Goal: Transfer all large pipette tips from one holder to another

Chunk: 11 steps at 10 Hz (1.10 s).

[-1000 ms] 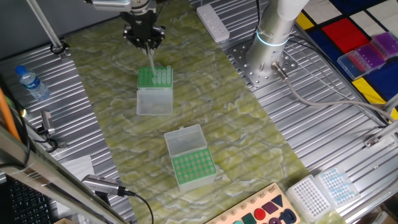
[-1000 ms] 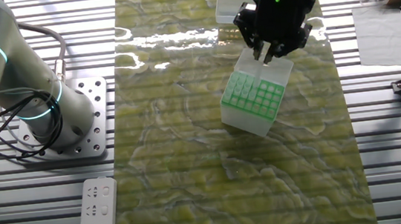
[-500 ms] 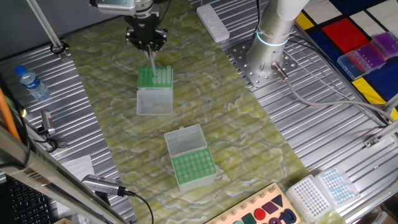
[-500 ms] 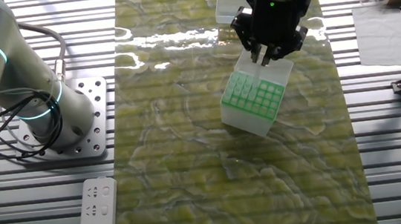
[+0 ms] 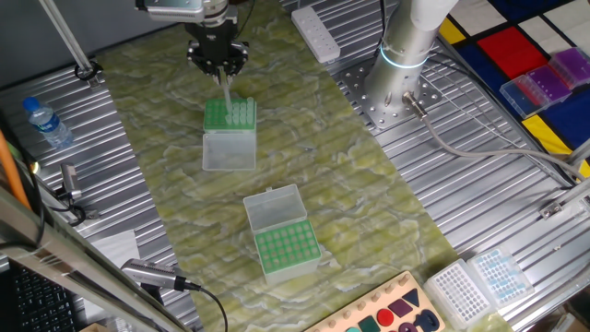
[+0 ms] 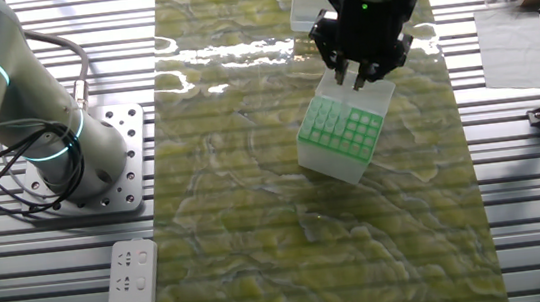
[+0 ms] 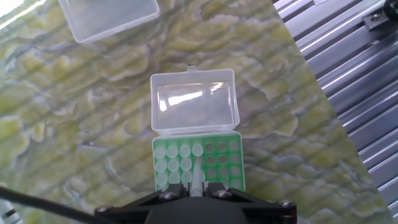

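The gripper [image 7: 196, 186] holds its jaws closed on one of the large pipette tips [image 7: 196, 174], which hangs point-down from between them. Directly below sits the destination holder [image 7: 198, 163], with a block of tips filling the holes beneath and to one side of the jaws. The second holder [image 5: 286, 249] lies well away. The risk, I judge, is a shallow pinch: the slick cone could tilt or slip out in transit and miss its hole
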Each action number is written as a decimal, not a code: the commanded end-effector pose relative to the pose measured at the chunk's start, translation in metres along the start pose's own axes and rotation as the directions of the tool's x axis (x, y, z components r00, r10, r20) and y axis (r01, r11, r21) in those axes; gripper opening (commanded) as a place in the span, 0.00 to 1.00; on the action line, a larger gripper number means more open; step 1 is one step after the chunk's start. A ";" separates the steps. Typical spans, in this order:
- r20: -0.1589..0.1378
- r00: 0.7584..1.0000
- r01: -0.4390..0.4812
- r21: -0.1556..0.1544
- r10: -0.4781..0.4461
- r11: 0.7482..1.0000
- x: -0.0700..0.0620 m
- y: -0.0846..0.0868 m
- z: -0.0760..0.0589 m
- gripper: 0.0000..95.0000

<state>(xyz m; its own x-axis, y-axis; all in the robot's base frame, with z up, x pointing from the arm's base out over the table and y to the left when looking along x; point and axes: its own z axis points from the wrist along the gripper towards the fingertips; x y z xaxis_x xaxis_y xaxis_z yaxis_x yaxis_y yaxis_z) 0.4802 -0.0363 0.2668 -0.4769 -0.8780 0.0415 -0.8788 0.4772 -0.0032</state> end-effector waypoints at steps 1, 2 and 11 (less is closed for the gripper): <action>0.011 0.995 -0.102 -0.016 0.102 0.995 -0.001 -0.001 -0.004 0.20; 0.000 0.988 -0.151 -0.030 0.152 0.988 -0.003 -0.001 -0.009 0.00; 0.069 0.537 -0.842 -0.014 0.841 0.539 -0.067 0.046 -0.018 0.00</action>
<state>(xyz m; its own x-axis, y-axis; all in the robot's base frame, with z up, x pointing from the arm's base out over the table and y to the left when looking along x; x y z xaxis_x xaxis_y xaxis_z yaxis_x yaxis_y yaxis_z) 0.4791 0.0203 0.2900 -0.9253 -0.3789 0.0145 -0.3791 0.9253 -0.0120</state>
